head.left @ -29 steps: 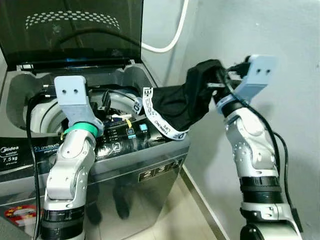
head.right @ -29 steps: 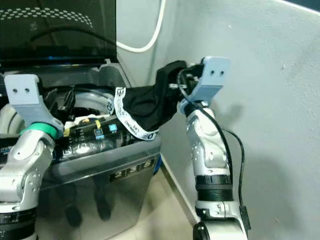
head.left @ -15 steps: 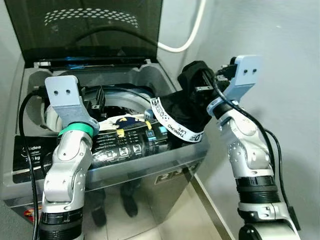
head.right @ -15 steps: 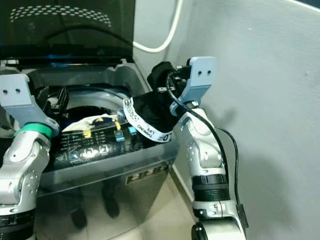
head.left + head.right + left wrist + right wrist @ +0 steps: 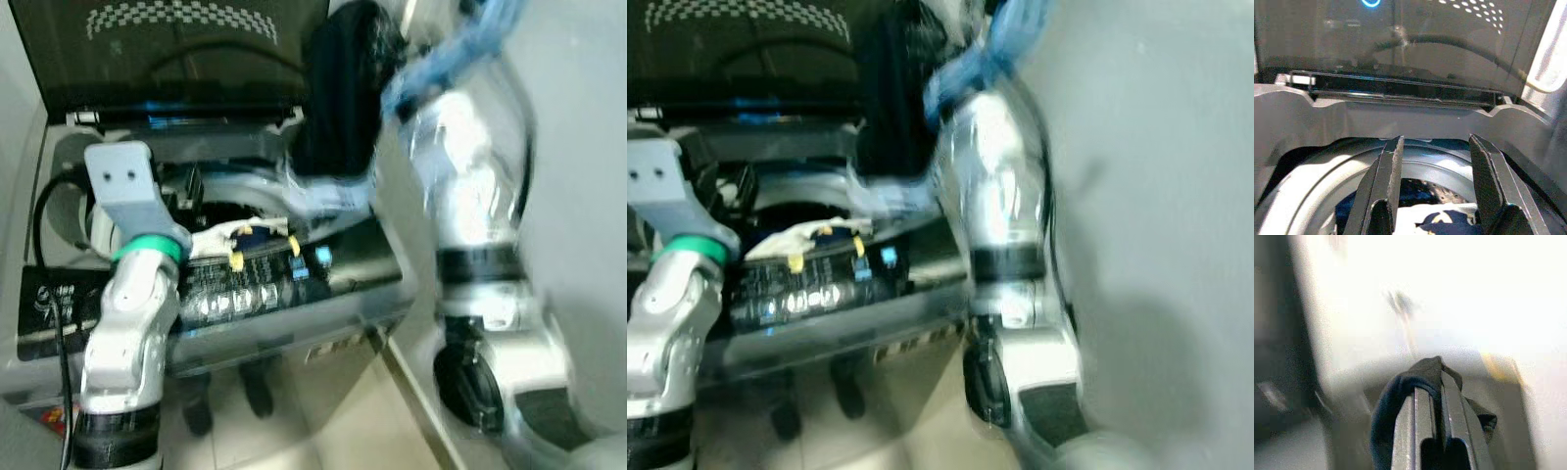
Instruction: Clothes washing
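Black clothing [image 5: 341, 93] hangs high up in front of the dark open lid [image 5: 186, 49] of the washing machine [image 5: 294, 304], above its back right corner. It is very blurred in the head views. A pale blurry band [image 5: 328, 191] hangs at its bottom edge, just above the machine's rim.

The right end effector [image 5: 1437, 406] has its two fingers pressed close together, and the dark cloth is pinched between them and wraps around the tips. The right arm [image 5: 470, 196] is raised up beside the grey wall [image 5: 578, 147], and it is blurred too.

The left end effector [image 5: 1432, 181] is held over the round tub opening [image 5: 1317, 181] of the machine. Its two black fingers [image 5: 1383, 186] are spread apart with nothing between them. Past them, down in the tub, there is some white and dark blue laundry [image 5: 1449, 220]. The left arm [image 5: 132, 323] bends up from below, with a green ring [image 5: 147, 247] near its wrist and a grey block [image 5: 122, 181] on top.

On the front of the machine there is a shiny black panel [image 5: 255, 294] with small lit blue buttons. White and yellow cloth [image 5: 240, 240] shows just behind the panel, in the tub. A pale tiled floor [image 5: 362, 421] lies below
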Available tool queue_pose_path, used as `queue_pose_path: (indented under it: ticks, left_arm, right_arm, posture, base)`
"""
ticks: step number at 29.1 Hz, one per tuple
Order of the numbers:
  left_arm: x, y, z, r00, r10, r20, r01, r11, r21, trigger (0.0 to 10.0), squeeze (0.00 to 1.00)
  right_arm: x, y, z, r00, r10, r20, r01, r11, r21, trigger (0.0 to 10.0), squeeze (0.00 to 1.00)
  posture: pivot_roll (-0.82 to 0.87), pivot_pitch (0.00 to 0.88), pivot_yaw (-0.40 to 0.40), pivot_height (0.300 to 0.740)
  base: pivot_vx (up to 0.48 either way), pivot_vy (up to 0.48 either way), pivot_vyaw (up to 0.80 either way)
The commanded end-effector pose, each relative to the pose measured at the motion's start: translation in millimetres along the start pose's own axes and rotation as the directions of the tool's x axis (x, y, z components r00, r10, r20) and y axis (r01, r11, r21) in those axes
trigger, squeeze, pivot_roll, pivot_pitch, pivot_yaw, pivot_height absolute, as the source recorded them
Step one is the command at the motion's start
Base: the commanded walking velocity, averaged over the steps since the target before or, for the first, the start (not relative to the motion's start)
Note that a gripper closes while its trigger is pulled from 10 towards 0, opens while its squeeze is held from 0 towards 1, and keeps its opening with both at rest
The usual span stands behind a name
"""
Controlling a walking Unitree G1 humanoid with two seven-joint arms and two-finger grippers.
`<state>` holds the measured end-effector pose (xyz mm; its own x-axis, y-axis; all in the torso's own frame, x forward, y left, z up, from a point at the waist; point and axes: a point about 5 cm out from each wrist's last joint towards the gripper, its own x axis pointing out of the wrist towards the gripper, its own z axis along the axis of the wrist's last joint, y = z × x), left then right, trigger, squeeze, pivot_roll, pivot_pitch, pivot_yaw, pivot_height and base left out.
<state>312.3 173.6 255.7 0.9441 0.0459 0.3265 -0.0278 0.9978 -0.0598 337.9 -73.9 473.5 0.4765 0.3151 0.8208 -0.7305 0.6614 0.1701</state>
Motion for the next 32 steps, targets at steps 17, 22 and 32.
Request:
queue_pose_path:
  ticks: [17,22,32]
  left_arm:
    - [-1.3,-3.6,-4,0.996,-0.027,-0.086,0.034,0.996,0.082,10.0,0.0]
    - [-2.4,-4.4,-10,0.988,-0.034,-0.153,0.052,0.993,0.109,10.0,0.0]
    - [-3.3,-3.6,-13,0.973,-0.04,-0.228,0.073,0.988,0.138,10.0,0.0]
  right_arm:
    - [-135.4,-47.3,-178,0.58,-0.003,-0.814,-0.157,0.981,-0.115,10.0,0.0]
    - [-160.3,-54.7,-195,0.493,-0.056,-0.868,-0.116,0.985,-0.13,10.0,0.0]
    - [-151.6,-52.6,-193,0.497,-0.035,-0.867,-0.089,0.992,-0.091,10.0,0.2]
  posture:
    - [0.07,0.032,-0.067,0.74]
    - [0.07,0.038,-0.064,0.74]
    - [0.08,0.042,-0.059,0.74]
  base:
    - [0.0,0.0,0.0]
    - [0.0,0.0,0.0]
    - [0.0,0.0,0.0]
